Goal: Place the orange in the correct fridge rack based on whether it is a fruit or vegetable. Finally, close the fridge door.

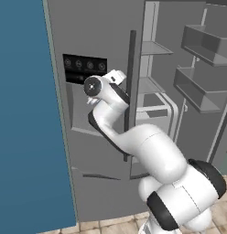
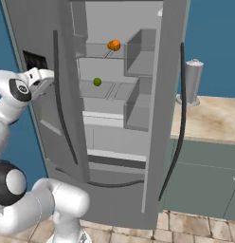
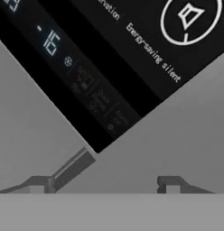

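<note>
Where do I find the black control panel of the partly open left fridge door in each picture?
Left base view: the control panel is left of centre, just above the arm's wrist.
Right base view: it sits at the left edge, behind the wrist.
Hand view: it crosses the upper half diagonally.
Shared landmark: the partly open left door's long dark handle.
</note>
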